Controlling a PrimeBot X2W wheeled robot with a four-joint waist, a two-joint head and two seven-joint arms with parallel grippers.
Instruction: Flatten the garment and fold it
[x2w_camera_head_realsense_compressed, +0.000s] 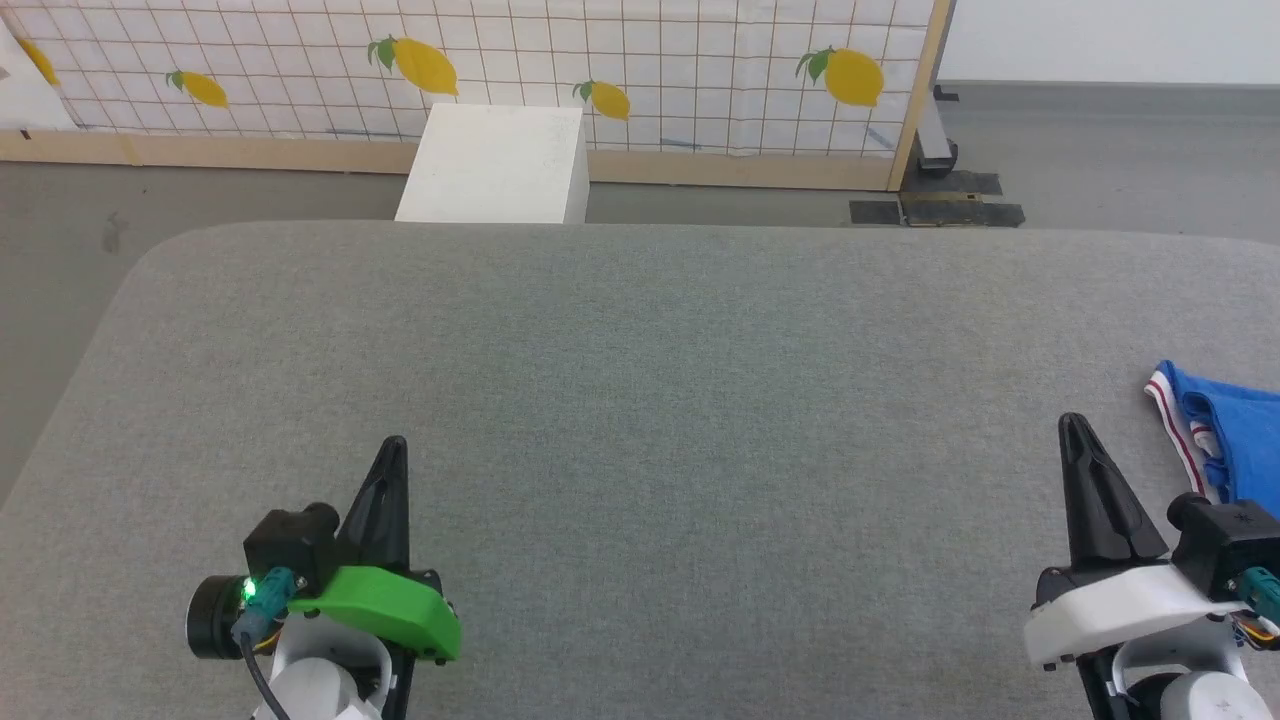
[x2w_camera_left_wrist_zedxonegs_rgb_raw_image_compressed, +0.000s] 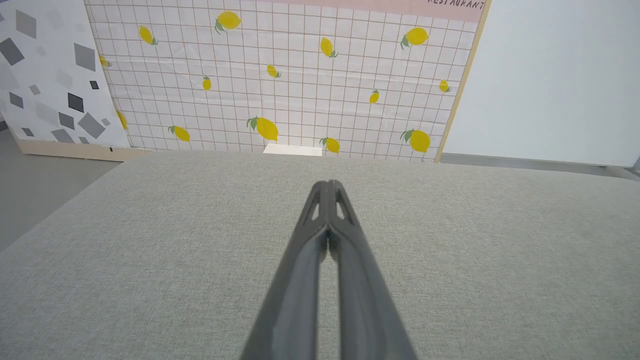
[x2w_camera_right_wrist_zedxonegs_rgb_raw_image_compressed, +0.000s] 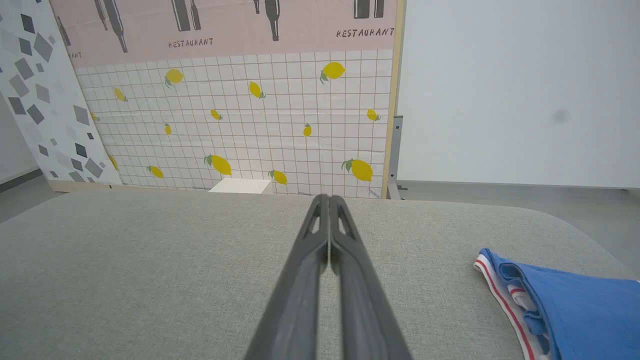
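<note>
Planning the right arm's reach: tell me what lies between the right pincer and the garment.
Bare grey fabric surface, nothing else, between the right pincer and the garment; the right wrist view shows it.

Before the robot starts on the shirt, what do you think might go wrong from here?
The garment lies folded near the right edge of the table; a tug might slide it off. The right gripper and left gripper are both shut, so reaching in without opening would likely just push the fabric.

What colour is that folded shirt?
The garment is bright blue with red-striped white trim; clearest in the right wrist view.
</note>
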